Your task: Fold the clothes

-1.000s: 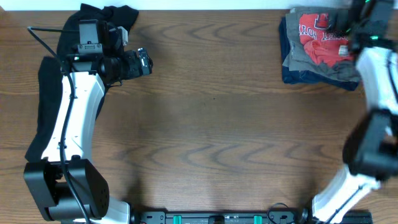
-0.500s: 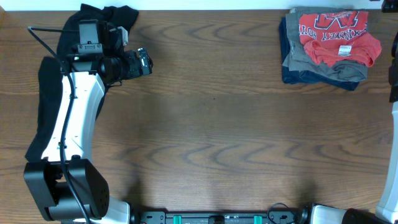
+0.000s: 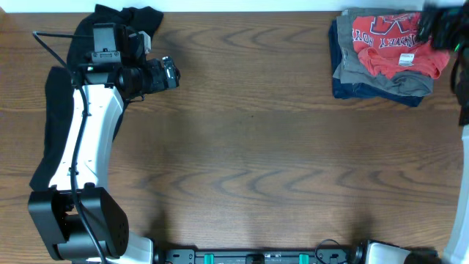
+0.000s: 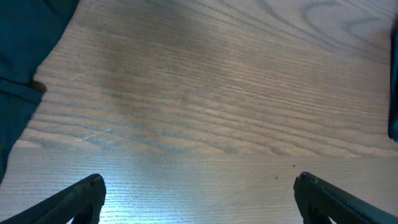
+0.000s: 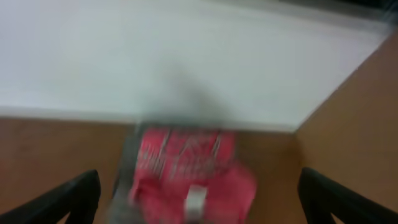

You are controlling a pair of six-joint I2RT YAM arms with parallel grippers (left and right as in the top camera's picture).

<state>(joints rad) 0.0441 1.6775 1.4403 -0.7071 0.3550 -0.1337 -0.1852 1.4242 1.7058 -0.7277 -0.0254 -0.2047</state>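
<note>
1. Black garment (image 3: 55, 132): lies crumpled along the left edge of the table (image 3: 249, 147), partly hidden under the left arm. It is not yet folded.
2. Left gripper (image 4: 199, 193): jaws fully apart and empty, above bare wood just right of the black garment.
3. Coral-red T-shirt (image 3: 396, 44): folded, resting on top of a stack of folded grey and navy garments (image 3: 374, 84) in the far right corner.
4. Right gripper (image 5: 199, 199): jaws wide and empty, near the T-shirt. This view is blurred.

Handling, as a judgement: both fabrics are likely light, limp and non-fragile, and will sag and bunch when lifted. Pinch the black garment at a hem or corner, then draw it flat.
</note>
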